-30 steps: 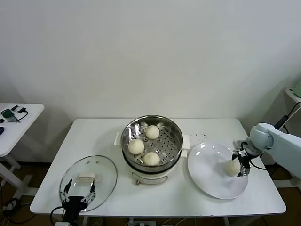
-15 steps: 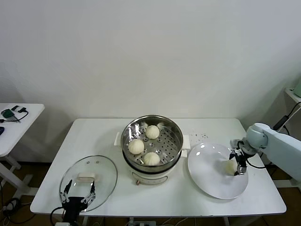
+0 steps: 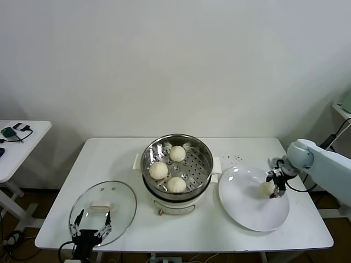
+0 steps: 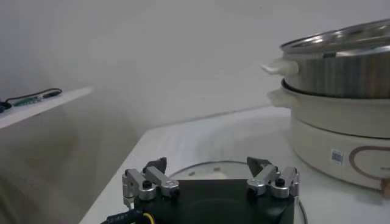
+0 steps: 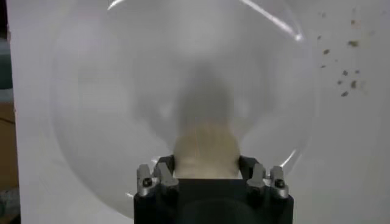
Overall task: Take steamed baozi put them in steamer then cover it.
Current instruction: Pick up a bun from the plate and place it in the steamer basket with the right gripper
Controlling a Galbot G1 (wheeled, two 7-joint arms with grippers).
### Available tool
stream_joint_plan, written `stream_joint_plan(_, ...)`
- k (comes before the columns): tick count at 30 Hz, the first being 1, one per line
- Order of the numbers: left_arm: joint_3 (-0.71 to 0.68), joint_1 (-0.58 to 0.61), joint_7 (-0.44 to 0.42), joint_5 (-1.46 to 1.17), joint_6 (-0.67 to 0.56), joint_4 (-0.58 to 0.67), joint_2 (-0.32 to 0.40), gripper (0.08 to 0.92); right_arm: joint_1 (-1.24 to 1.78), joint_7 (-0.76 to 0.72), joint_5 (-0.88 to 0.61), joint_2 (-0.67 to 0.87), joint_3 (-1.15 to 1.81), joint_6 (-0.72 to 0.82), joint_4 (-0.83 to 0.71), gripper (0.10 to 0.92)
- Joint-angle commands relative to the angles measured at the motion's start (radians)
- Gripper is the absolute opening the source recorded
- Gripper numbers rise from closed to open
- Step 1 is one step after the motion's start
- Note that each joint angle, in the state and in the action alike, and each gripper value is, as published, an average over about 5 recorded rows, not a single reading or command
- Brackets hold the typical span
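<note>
The last small cream-white dough bun [image 3: 268, 188] sits on the big flat white plate [image 3: 247, 211] at the right side of the white table [image 3: 120, 159], and the right gripper [image 3: 276, 185] is down over it with its fingers closed in against the bun's sides. In the right wrist view the bun [image 5: 206, 151] is wedged right between the two fingers [image 5: 159, 175], so I'd call that a grip, though it doesn't look lifted off the plate [image 5: 109, 79] yet as far as I can tell. Makes sense to come in from above: the bun is soft and domed, so pinching across the middle is about the only way to carry it without rolling it.

The other three buns [image 3: 158, 170] are already lying on the perforated floor of the round shiny stainless-steel steamer basket [image 3: 204, 150], which sits on its white pot base mid-table. There's a bare patch on the right of the basket floor, which is probably where this one goes.

The round clear glass lid [image 3: 123, 198] with its pale cream handle [image 3: 101, 206] lies flat on the table's left front corner, well apart from the steamer. The left gripper [image 3: 91, 222] is parked just in front of it, fingers spread wide and holding nothing, likely waiting for the covering step. Its wrist view shows the pot base [image 4: 341, 146] off to one side.
</note>
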State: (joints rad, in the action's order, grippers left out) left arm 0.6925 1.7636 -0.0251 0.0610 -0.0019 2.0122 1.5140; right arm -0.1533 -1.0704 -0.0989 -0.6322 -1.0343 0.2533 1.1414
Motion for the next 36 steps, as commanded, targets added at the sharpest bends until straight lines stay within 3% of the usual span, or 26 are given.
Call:
stream_joint_plan(1,-0.023,-0.009,0.0,0.017,0.004,0.015,0.0,0.823,-0.451,0.016,-0.28,-0.118,-0.341,0.019,-0.006,0.679)
stream_joint_plan(9,-0.047,-0.008,-0.001,0.037,-0.012,0.008,-0.002,0.823,-0.738,0.066,-0.586,-0.343,-0.555,0.071,0.019,0.672)
stream_joint_plan(15,-0.055,-0.01,-0.003,0.036,-0.019,0.008,-0.002,0.823,-0.838,0.134,-0.729,-0.46,-0.651,0.137,0.088,0.67)
stream_joint_plan(25,-0.06,-0.024,-0.004,0.026,-0.027,-0.015,-0.012,0.823,-0.771,0.273,-0.756,-0.531,-0.642,0.35,0.25,0.662)
stream_joint_plan(36,-0.048,-0.02,-0.004,0.011,-0.025,-0.012,-0.018,0.823,-0.617,0.32,-0.719,-0.561,-0.636,0.395,0.247,0.662)
